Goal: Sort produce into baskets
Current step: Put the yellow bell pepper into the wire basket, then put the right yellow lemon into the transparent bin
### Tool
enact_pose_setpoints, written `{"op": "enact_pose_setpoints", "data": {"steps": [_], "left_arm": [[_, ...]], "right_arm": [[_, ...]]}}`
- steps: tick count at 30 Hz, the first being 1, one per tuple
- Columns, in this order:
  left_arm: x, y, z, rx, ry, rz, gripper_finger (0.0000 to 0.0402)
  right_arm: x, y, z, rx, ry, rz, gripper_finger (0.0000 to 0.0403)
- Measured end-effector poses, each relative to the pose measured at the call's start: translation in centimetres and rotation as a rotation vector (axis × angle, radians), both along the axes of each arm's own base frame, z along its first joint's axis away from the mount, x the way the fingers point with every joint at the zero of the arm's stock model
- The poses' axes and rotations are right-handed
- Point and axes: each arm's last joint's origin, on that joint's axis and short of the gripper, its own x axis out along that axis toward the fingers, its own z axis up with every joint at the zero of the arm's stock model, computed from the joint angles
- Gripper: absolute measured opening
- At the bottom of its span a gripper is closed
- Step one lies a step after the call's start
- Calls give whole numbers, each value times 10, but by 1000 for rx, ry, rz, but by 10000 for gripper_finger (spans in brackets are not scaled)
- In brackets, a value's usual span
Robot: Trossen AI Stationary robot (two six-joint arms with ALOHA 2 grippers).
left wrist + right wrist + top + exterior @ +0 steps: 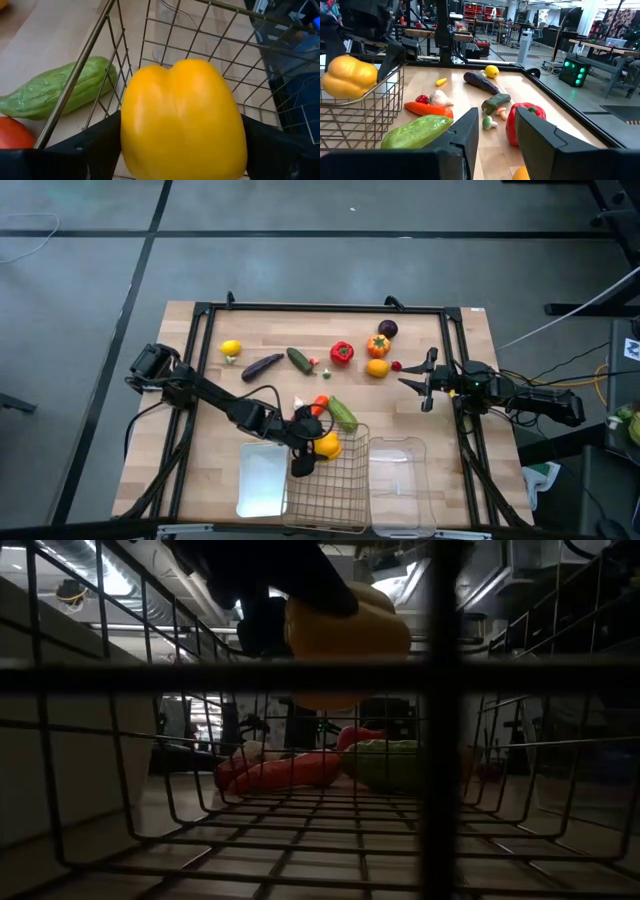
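Yellow pepper (pixel 182 120) in left gripper (pixel 312 448)

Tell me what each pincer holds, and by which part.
Left pincer grips the yellow pepper by its sides, above the wire basket. Right pincer holds nothing.

In the low view, the dark bars of the wire-mesh basket (pixel 300 675) cross the glossy yellow bell pepper (pixel 345 635), whose top is hidden by the left gripper (pixel 265 580). In the left wrist view the pepper's base runs off the edge. A tiny pale item (pixel 327 373) mid-table is a mushroom.
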Motion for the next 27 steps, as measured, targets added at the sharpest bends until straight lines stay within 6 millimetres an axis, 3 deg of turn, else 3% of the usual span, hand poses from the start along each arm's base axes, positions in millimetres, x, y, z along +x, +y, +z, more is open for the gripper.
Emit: {"op": "enact_pose_setpoints", "data": {"steps": [17, 27], "left_arm": [[3, 6, 0, -16, -4, 33, 396], [2, 7, 0, 35, 1, -10, 397]], "right_arm": [[0, 0, 0, 0, 0, 0, 127], [0, 0, 0, 0, 0, 1, 127]]}}
